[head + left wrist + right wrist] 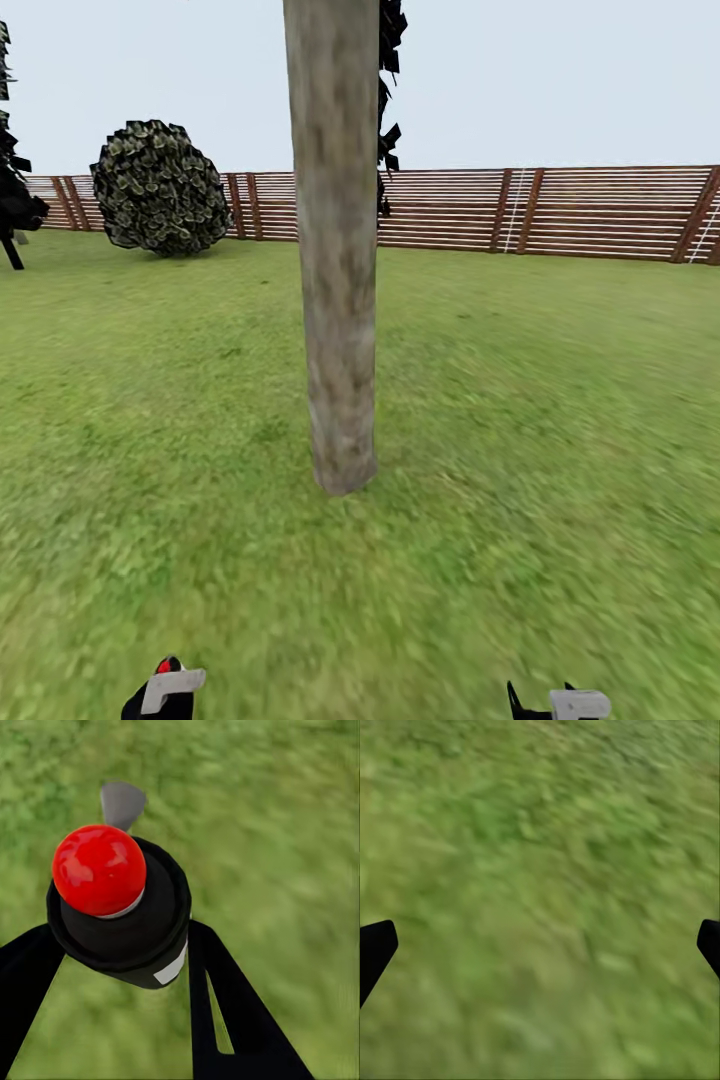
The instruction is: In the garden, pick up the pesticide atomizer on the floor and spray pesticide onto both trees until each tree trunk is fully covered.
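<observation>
A thick mottled grey-brown tree trunk [336, 250] rises from the lawn straight ahead, at the middle of the head view. My left gripper [160, 692] sits at the bottom left of that view, shut on the pesticide atomizer [120, 907], a black bottle with a red tip [165, 665] and a white band. In the left wrist view the black fingers [225, 1012] press against the bottle's sides above the grass. My right gripper [555, 703] hangs at the bottom right, open, its fingertips [376, 949] far apart over bare grass.
A brown slatted fence [560, 212] runs across the back of the lawn. A round dark bush [160, 188] stands at the back left, and a black cypress [12, 150] at the far left edge. Dark foliage [388, 100] shows behind the trunk.
</observation>
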Motion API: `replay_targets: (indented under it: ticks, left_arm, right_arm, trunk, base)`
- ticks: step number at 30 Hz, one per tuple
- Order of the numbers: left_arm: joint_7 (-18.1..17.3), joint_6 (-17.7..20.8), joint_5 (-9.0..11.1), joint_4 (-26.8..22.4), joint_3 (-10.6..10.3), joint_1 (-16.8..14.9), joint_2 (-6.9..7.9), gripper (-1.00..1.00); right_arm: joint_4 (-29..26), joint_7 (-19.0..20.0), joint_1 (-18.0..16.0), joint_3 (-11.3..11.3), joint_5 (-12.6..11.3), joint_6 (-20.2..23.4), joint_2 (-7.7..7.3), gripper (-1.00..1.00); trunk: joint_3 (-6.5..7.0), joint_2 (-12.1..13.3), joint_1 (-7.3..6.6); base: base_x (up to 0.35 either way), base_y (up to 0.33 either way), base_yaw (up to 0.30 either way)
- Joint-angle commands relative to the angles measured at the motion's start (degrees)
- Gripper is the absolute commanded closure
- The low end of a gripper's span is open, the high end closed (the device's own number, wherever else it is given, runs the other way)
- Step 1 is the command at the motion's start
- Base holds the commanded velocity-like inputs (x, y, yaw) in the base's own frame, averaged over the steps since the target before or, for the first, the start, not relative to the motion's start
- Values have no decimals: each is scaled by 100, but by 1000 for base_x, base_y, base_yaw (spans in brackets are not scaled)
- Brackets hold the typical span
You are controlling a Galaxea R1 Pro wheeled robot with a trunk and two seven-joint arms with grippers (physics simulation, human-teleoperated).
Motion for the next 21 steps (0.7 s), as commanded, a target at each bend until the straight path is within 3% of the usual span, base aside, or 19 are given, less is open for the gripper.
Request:
replay_targets:
  ticks: [1, 7, 14, 16, 18, 21]
  left_arm:
    - [1, -1, -1, -3, 3, 0, 12, 100]
    - [-27, -11, -19, -8, 159, 1, 306, 100]
    - [-69, -9, -226, -12, 98, -5, 457, 100]
    - [-105, 8, -249, -13, 77, -10, 452, 100]
    - [-305, 26, -333, -10, -39, -24, 465, 100]
    - [-933, 49, -536, -9, -215, -25, 482, 100]
  right_arm:
    - [75, -1, -2, -3, 2, -25, 4, -100]
    - [176, 18, -5, -5, -3, -73, 15, -100]
    - [128, 19, -5, 7, -17, -69, 54, -100]
    - [-116, 16, -5, 14, -5, -51, 67, -100]
    - [-242, 35, -5, 56, 36, -41, 65, -100]
    - [-501, 59, -6, 176, 315, -35, 17, -100]
  trunk:
    - [0, 0, 0]
    - [0, 0, 0]
    - [0, 0, 0]
    - [0, 0, 0]
    - [0, 0, 0]
    - [0, 0, 0]
  base:
    - [339, 0, 0]
    - [339, 0, 0]
    - [339, 0, 0]
    - [339, 0, 0]
    - [339, 0, 0]
    - [339, 0, 0]
